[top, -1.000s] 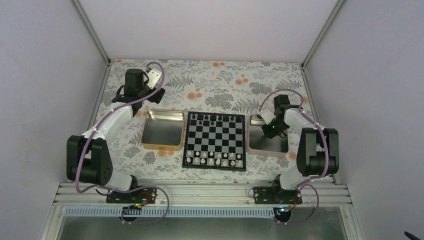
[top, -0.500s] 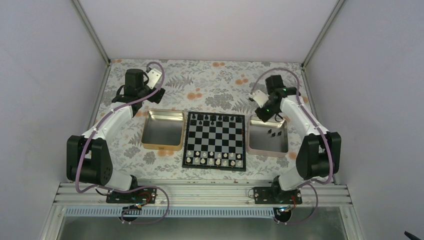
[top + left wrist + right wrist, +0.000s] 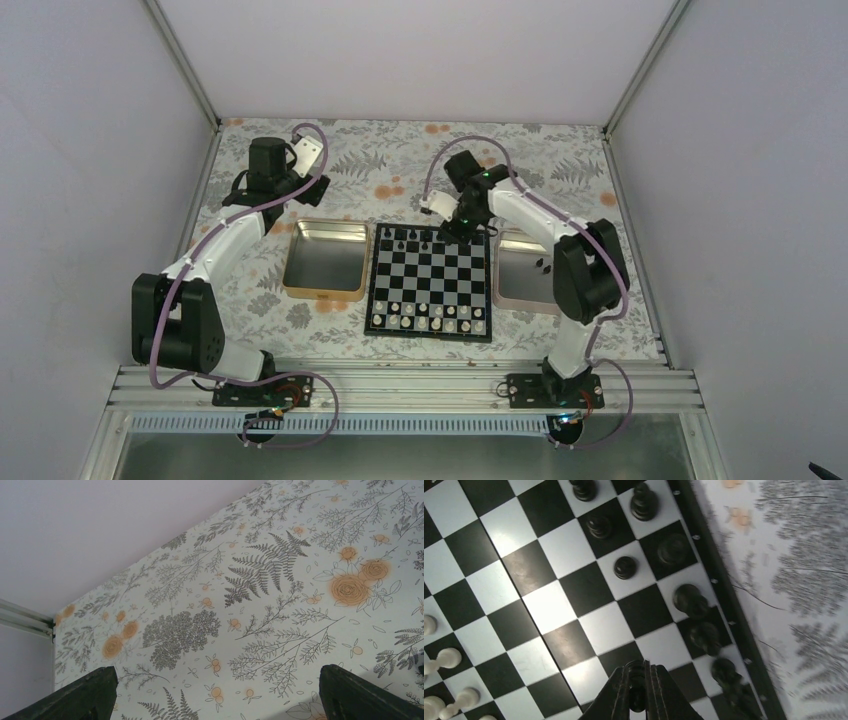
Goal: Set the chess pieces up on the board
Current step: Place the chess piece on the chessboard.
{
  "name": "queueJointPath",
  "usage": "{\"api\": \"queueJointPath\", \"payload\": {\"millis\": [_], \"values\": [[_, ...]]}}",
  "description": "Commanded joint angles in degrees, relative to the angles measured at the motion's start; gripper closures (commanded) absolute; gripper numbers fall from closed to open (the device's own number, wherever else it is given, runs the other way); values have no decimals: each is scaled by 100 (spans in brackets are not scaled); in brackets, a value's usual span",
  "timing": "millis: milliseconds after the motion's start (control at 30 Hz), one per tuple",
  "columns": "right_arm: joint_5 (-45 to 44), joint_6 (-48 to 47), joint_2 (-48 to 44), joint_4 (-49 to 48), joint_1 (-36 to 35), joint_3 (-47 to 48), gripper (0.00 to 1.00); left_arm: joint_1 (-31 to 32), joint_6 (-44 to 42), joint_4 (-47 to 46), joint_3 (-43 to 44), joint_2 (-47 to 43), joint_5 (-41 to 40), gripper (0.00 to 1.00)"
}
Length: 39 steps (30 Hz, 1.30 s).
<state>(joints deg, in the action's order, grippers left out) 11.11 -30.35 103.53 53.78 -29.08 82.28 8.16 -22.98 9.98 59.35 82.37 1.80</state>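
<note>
The small chessboard (image 3: pixel 430 283) lies in the middle of the table. Several black chess pieces (image 3: pixel 412 235) stand along its far rows, also seen in the right wrist view (image 3: pixel 625 567). White pieces (image 3: pixel 425 315) fill its near rows. My right gripper (image 3: pixel 462 226) hovers over the board's far right part, shut on a black chess piece (image 3: pixel 637 692) above the squares. Two or three black pieces (image 3: pixel 542 266) lie in the silver tray (image 3: pixel 520 290). My left gripper (image 3: pixel 300 190) is open and empty, over the floral cloth at the far left; its fingertips (image 3: pixel 95 690) show wide apart.
A gold tray (image 3: pixel 325 260) sits left of the board. The silver tray sits right of it. The floral cloth (image 3: pixel 260 610) covers the table. Side rails and grey walls bound the cell.
My right gripper rose from the silver tray and swung left to above the board's far right part, carrying a black piece. The left arm has not moved.
</note>
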Motion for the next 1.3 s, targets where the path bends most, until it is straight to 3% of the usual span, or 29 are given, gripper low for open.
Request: {"api": "queueJointPath", "payload": {"millis": [0,567,1267], "values": [[413,-58,296,-221,-224,189,91,19,4,-57,31,-107,46,0],[83,-147,935,-432,-415,420,90,20,-4,-69,8,-124,38,0],[-85,-193,1034,-345,-399,339,89,19,-13,-41,19,-113,100,0]]}}
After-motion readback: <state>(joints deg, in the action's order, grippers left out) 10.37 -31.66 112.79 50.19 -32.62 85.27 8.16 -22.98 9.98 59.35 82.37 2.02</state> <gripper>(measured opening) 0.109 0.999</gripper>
